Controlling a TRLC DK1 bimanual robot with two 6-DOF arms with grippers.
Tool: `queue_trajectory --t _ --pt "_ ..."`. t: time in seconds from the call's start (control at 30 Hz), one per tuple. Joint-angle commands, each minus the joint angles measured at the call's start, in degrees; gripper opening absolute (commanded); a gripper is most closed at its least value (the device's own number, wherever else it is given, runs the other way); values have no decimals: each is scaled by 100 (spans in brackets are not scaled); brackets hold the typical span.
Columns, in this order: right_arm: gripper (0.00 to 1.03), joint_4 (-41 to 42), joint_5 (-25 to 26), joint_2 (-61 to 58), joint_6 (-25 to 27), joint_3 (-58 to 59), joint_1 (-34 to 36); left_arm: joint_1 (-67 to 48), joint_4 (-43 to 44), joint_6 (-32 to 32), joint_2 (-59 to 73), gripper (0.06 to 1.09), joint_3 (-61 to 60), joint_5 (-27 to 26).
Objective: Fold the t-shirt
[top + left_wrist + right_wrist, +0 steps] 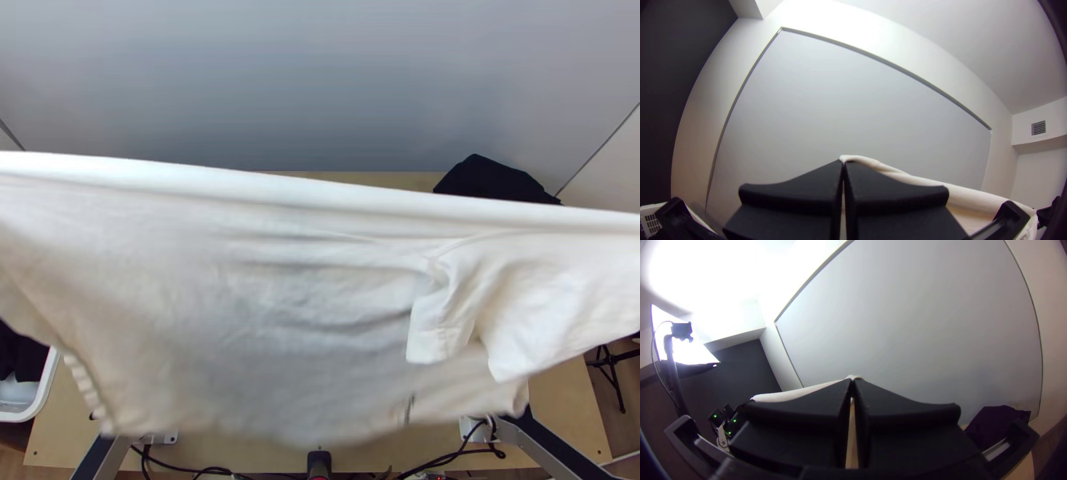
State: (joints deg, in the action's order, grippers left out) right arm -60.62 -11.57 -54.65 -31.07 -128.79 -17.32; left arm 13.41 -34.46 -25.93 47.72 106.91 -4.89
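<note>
White t-shirt [280,320] suspended between the two grippers, above the light wooden table [564,400]. Upper edge drawn taut; body hangs below it with shallow creases, a sleeve [436,324] dangling toward the right arm's side. Left gripper [843,162]: closed, cloth pinched at the fingertips. Right gripper [852,381]: likewise closed, cloth caught at the fingertips.

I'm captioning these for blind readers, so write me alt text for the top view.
A white t-shirt hangs stretched across the view above a light wooden table, a sleeve drooping at right. Black cloth lies beyond it at upper right; a white bin stands at lower left.
</note>
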Motion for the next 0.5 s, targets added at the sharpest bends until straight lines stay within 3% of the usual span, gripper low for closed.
queue_trajectory --t 0.0,0.1,0.27,0.47 --pt "3 -2 6 -450 48 1084 -122 -207 -492 9 -343 9 -1340 -171" --pt "3 446 -223 -582 110 2956 -122 -418 -167 159 -782 9 -3379 -390" --pt "3 2441 -855 -766 -453 5989 -96 -796 598 378 -756 10 -5945 -689" --pt "3 3522 -908 -1355 -628 7325 27 -875 1829 607 70 10 -6851 -795"
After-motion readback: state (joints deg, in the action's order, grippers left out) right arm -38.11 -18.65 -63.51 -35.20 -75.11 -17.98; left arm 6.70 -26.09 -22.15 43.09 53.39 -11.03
